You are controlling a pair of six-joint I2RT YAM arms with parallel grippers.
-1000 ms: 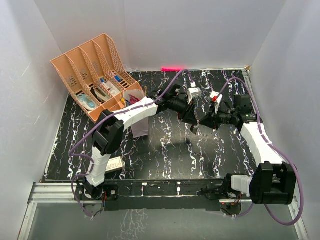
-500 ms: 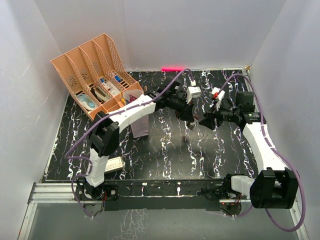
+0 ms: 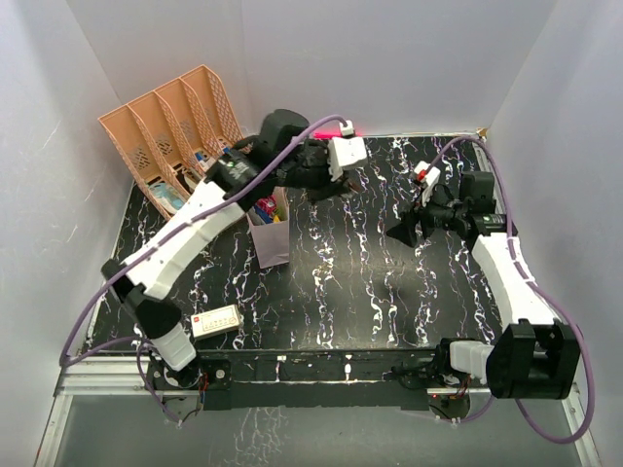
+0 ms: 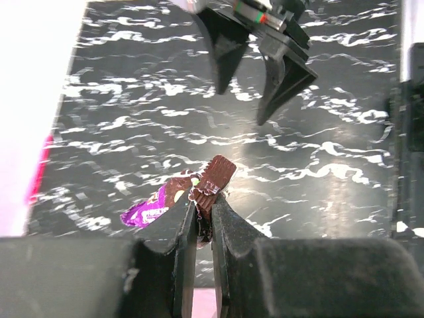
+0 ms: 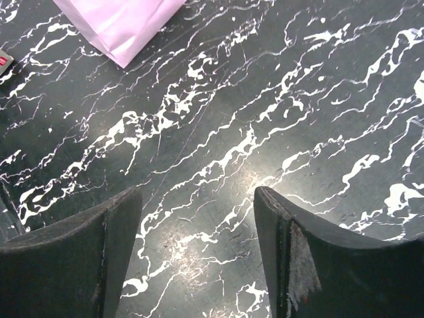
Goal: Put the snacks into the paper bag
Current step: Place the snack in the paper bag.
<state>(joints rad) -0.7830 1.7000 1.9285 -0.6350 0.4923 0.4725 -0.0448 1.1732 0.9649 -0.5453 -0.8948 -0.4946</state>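
the left gripper has its two fingers pressed together on one end of a small dark brown and purple crinkly wrapper, which sticks out just past the fingertips. it looks light, limp and slick, so a pinch on a crimped edge, as here, seems the surest hold. the dull mauve paper bag stands below and behind that gripper, under its forearm; the right gripper, ahead of it, is spread wide and empty.

Table black, white marble veins; paper bag mauve; organiser peach; wrapper brown-purple.
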